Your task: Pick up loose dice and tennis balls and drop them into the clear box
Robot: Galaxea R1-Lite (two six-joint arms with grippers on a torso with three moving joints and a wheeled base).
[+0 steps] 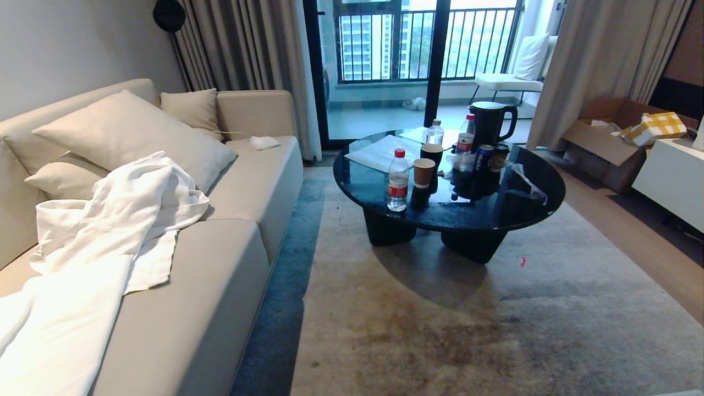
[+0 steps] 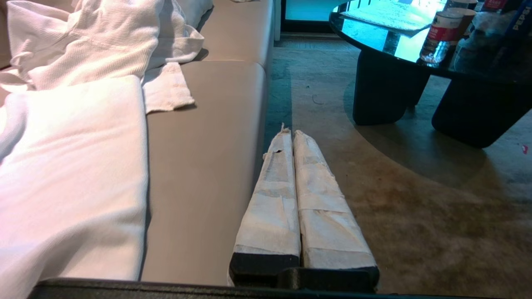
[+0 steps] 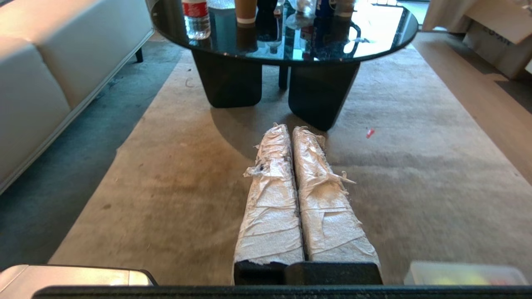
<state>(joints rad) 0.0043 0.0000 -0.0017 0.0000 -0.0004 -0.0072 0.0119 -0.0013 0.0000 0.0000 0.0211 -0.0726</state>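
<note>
The clear box (image 3: 465,273) sat at my right wrist view's edge, on the rug (image 3: 166,187). I had both grippers, left (image 2: 294,135) and right (image 3: 291,128), over the rug, jaws pressed together, holding nothing.

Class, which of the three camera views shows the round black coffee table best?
The head view: the coffee table shows whole, top and legs, with every bottle and cup on it. The right wrist view cuts off the items' tops; the left wrist view catches only one edge and two legs.
</note>
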